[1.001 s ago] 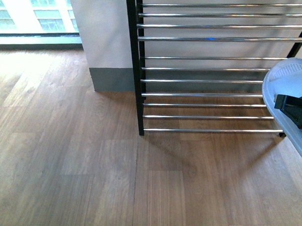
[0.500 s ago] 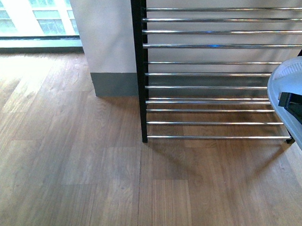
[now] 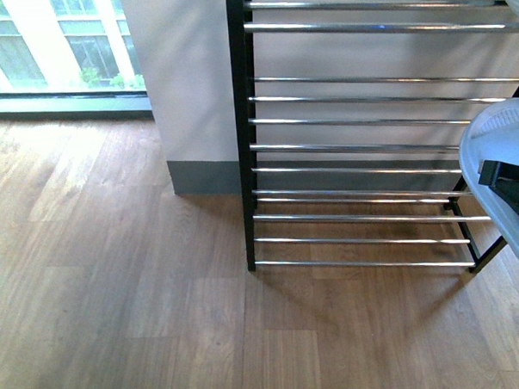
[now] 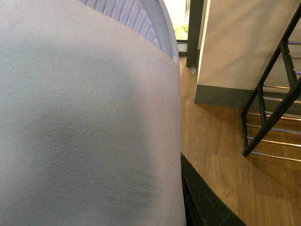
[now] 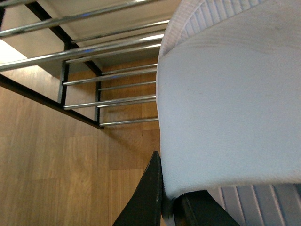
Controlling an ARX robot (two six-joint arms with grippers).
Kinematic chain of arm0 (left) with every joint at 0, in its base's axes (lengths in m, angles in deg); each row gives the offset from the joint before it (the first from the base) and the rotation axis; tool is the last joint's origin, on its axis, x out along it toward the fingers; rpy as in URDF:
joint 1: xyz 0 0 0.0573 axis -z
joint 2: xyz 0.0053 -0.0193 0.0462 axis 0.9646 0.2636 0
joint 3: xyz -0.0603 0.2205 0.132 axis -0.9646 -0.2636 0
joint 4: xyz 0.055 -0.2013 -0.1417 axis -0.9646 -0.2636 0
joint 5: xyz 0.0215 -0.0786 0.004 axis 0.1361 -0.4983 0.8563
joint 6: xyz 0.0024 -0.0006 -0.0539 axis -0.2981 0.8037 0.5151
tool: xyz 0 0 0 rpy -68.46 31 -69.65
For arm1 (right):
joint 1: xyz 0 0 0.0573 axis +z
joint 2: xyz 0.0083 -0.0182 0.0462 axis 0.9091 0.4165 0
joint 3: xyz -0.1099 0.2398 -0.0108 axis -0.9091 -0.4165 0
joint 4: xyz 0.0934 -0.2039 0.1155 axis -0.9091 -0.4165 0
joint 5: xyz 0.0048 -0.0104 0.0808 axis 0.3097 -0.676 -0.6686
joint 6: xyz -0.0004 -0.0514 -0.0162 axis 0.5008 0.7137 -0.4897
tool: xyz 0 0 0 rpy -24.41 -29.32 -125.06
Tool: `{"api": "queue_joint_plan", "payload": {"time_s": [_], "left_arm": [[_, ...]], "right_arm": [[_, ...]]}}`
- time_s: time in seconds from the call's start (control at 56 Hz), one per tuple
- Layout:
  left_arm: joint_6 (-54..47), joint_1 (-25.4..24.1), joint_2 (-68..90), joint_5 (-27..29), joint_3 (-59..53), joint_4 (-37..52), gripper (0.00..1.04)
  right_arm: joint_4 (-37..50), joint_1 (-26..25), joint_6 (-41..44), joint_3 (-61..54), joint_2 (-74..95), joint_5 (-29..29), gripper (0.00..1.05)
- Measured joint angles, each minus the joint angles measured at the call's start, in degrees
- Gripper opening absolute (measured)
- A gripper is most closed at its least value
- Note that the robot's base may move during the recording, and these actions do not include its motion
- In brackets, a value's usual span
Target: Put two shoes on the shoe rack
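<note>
Pale blue rubber shows in both wrist views: each arm carries one slide of the pair. From the front view I see the right slide [image 3: 499, 162] at the right edge of frame, raised off the wooden floor [image 3: 117, 278] and level with the lower tiers of the shoe rack [image 3: 243, 143], just beside its right end. The right hand [image 3: 510, 182] shows as a black part over the slide; in the right wrist view its dark fingers [image 5: 146, 202] pinch the strap edge of that slide [image 5: 225, 108], pressed together on it. The left slide [image 4: 89, 122] covers about the left half of the left wrist view, with only a dark edge of the left hand [image 4: 202, 202] visible below it; I cannot tell how its fingers stand, though the slide lies so close to the camera that I judge it is carried. Risks, as I assess them: the tiers are thin chrome bars [image 3: 364, 216] with open gaps, so a slide set down tilted or across too few bars could tip through or slip off. The grip is on soft strap rubber, which may flex and let the slide swing on approach. The right slide sits near the rack's end frame and could strike it.
</note>
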Motion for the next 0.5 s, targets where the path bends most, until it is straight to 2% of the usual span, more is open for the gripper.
{"api": "queue_joint_plan", "payload": {"time_s": [0.411,0.447,0.5], "left_arm": [[0.0,0.0,0.0,0.0,0.1,0.0,0.02],[0.0,0.0,0.0,0.0,0.1,0.0,0.02],[0.0,0.0,0.0,0.0,0.1,0.0,0.02]], "right_arm": [[0.0,0.0,0.1,0.0,0.0,0.0,0.02],[2.9,-0.4,1.1,-0.6,0.7,-2.3,0.02],[13.6,-0.9,3.7,-2.7,2.1,-9.1,0.02]]}}
